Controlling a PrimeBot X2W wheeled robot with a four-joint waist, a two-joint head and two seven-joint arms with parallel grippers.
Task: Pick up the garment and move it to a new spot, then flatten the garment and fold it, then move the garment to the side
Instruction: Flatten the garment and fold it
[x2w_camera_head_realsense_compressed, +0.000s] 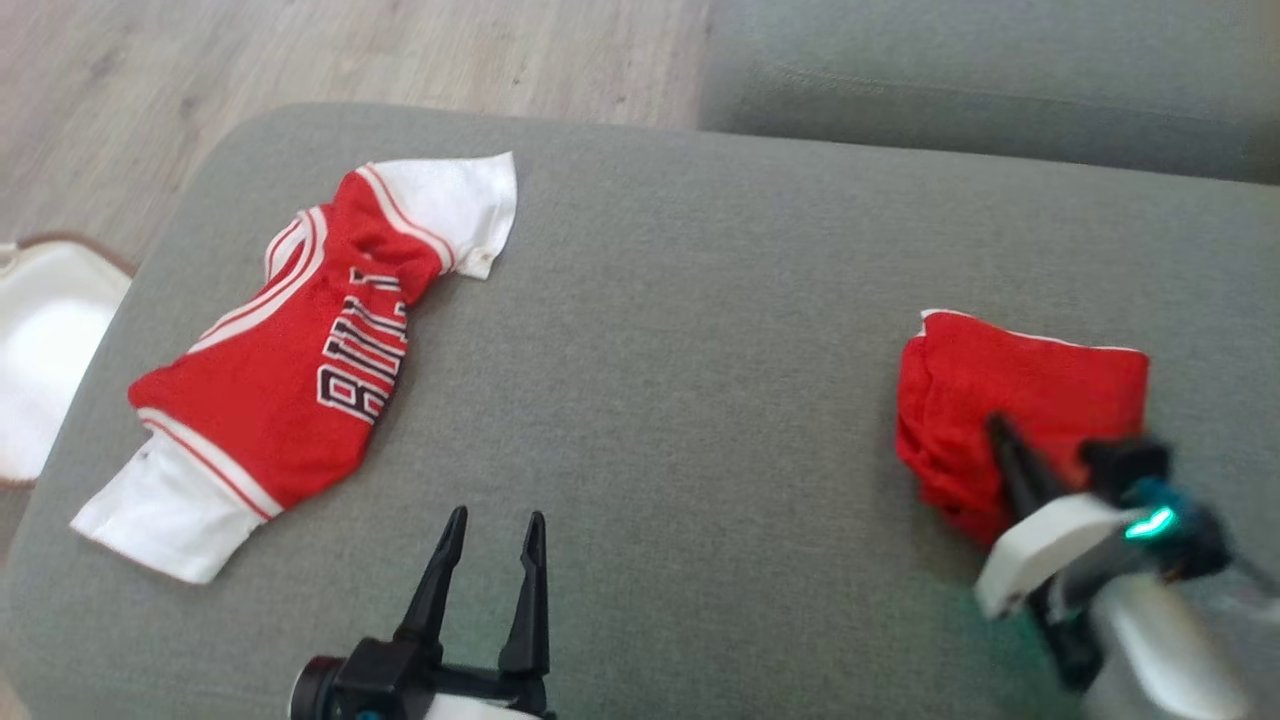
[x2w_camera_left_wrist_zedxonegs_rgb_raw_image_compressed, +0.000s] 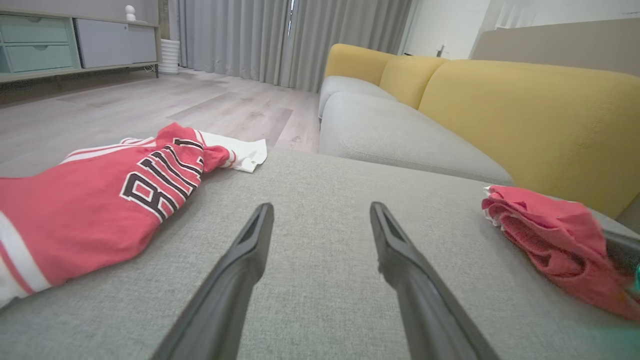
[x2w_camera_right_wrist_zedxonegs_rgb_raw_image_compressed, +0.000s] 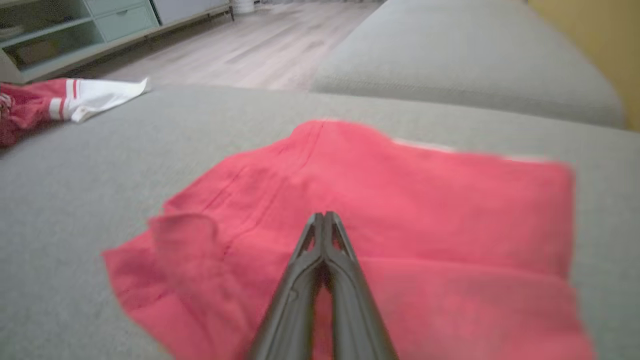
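Right wrist view: right tool (x2w_camera_right_wrist_zedxonegs_rgb_raw_image_compressed: 325, 216) tips together over garment (x2w_camera_right_wrist_zedxonegs_rgb_raw_image_compressed: 425, 210)

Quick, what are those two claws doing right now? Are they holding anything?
Left gripper: open, holding nothing.
Right gripper: shut, tips on the plain red garment; whether it pinches cloth cannot be told.

Red garment (x2w_camera_right_wrist_zedxonegs_rgb_raw_image_compressed: 400, 200): folded, roughly rectangular, slightly blurred, flat on grey cushion (x2w_camera_right_wrist_zedxonegs_rgb_raw_image_compressed: 100, 165), pale trim along far edge
Right gripper (x2w_camera_right_wrist_zedxonegs_rgb_raw_image_compressed: 325, 216): over near middle of red garment, dark fingers pressed tip to tip; pinch of cloth not discernible
Red-and-white jersey (x2w_camera_right_wrist_zedxonegs_rgb_raw_image_compressed: 65, 97): far left of red garment, well apart, same cushion
Second grey cushion (x2w_camera_right_wrist_zedxonegs_rgb_raw_image_compressed: 450, 60): beyond red garment
Yellow backrest (x2w_camera_right_wrist_zedxonegs_rgb_raw_image_compressed: 590, 40): beyond, to right
Wood floor (x2w_camera_right_wrist_zedxonegs_rgb_raw_image_compressed: 260, 45), pale cabinet (x2w_camera_right_wrist_zedxonegs_rgb_raw_image_compressed: 75, 25): beyond, to left
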